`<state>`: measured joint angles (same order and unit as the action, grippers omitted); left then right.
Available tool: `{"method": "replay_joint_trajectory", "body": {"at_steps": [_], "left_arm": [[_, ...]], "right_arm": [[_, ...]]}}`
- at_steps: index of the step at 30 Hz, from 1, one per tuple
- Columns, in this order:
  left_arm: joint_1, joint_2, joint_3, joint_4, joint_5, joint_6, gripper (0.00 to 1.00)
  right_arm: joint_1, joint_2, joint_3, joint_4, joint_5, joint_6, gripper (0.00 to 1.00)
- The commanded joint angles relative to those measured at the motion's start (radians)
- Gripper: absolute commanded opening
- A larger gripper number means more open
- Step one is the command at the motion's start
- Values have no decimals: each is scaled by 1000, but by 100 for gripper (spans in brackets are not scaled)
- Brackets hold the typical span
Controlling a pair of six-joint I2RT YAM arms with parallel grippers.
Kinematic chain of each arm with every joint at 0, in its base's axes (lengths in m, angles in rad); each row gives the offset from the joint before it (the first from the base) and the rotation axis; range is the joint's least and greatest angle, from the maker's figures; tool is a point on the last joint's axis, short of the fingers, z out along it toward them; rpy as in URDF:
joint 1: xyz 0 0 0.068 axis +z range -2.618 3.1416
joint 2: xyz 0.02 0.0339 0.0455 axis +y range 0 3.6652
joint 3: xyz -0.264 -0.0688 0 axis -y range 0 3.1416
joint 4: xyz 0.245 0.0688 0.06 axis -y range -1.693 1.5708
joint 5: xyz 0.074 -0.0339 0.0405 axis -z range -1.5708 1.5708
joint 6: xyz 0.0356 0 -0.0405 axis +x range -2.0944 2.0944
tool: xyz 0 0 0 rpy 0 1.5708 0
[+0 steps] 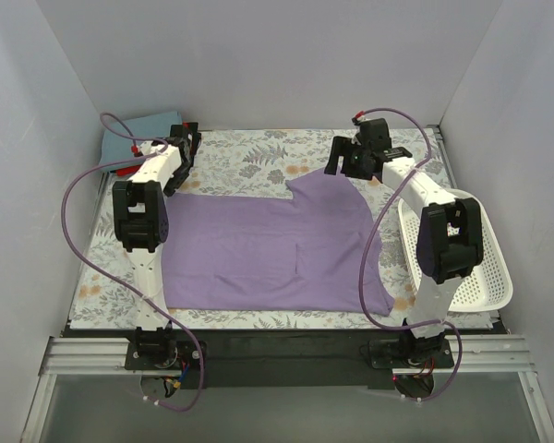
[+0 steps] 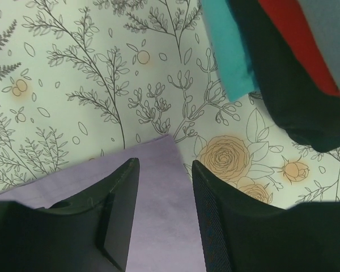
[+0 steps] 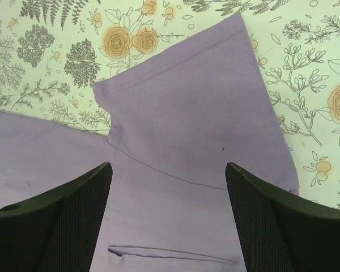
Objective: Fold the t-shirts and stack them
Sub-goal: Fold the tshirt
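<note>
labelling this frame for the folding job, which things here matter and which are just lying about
Job:
lavender t-shirt, spread flat
folded shirt stack, far left corner

Lying about:
white mesh basket, on the right
floral table cover

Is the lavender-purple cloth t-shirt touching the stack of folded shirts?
Apart. The left wrist view shows floral table cover between a corner of the lavender-purple cloth t-shirt and the stack of folded shirts.

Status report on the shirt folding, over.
Left gripper open, empty. Right gripper open, empty. Lavender shirt flat, unfolded. Folded stack far left, apart from it.
</note>
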<state>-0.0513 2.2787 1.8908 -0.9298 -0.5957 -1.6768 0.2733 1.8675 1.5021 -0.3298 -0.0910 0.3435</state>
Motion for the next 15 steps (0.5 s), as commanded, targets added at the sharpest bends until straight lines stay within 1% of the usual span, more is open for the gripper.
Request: {"method": "replay_joint_trajectory", "body": {"at_steps": [1, 8, 12, 15], "left_arm": [[7, -4, 36, -43, -82, -9, 41], [7, 40, 53, -20, -85, 2, 41], [7, 77, 82, -15, -87, 20, 41], [7, 96, 93, -24, -84, 19, 36]], "right_arm": [[-23, 15, 21, 55, -29, -9, 87], [-54, 79, 49, 69, -44, -26, 87], [-57, 127, 63, 84, -13, -57, 87], [-62, 153, 70, 90, 11, -70, 87]]}}
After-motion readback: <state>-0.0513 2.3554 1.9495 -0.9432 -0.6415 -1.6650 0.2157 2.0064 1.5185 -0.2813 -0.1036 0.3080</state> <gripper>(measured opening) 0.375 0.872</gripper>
